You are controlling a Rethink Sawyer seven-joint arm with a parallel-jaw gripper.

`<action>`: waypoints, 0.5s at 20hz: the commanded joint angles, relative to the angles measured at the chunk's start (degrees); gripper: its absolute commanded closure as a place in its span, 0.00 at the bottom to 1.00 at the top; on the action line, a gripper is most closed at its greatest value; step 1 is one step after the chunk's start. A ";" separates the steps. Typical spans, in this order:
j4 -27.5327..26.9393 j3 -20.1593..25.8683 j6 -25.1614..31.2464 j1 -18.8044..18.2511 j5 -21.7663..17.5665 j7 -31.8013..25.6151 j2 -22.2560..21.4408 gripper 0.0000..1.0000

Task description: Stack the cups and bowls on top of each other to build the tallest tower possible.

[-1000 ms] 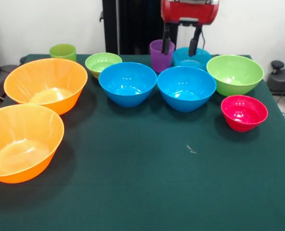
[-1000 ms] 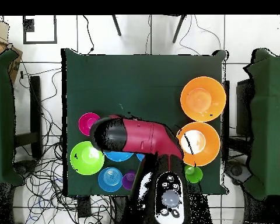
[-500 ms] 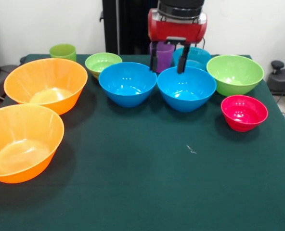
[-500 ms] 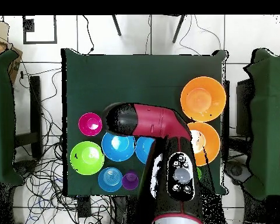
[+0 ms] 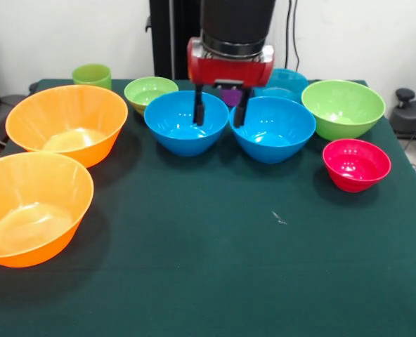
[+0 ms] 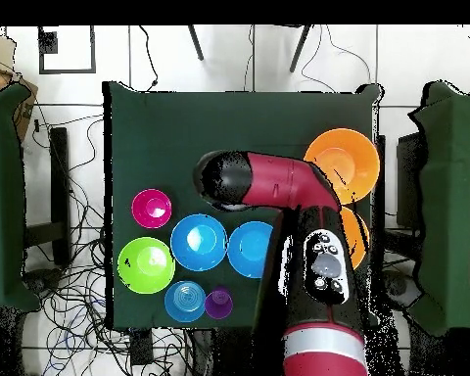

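Observation:
My gripper (image 5: 220, 112) hangs open and empty over the gap between the two blue bowls (image 5: 187, 121) (image 5: 273, 128), its fingertips well above their rims. Behind it the purple cup (image 6: 218, 303) is mostly hidden in the front view, beside the teal bowl (image 5: 287, 79). Two orange bowls (image 5: 67, 121) (image 5: 32, 207) sit on the left. Lime green bowls (image 5: 150, 91) (image 5: 343, 107), the red-pink bowl (image 5: 356, 163) and the green cup (image 5: 92, 74) each stand alone. No tower shows.
A dark green cloth (image 5: 215, 267) covers the table. In the overhead view the red arm (image 6: 278, 186) covers one orange bowl (image 6: 356, 230) in part. Cables lie on the floor around the table.
The open gripper has moved left and toward the front in the front view, and lower, from above the purple cup and teal bowl to between the blue bowls. No bowl or cup moved.

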 commanded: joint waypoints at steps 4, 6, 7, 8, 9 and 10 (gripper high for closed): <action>-11.05 8.23 11.45 -2.75 -6.77 -13.51 3.61 0.00; -11.53 8.63 12.87 -3.39 -7.38 -14.51 3.03 0.00; -12.24 8.82 14.07 -3.53 -7.49 -14.58 3.06 0.00; -12.63 9.03 15.13 -3.77 -7.53 -14.75 2.87 0.00; -13.03 9.24 16.20 -4.00 -7.56 -14.92 2.68 0.00; -13.84 9.51 17.25 -4.16 -7.71 -15.11 2.74 0.00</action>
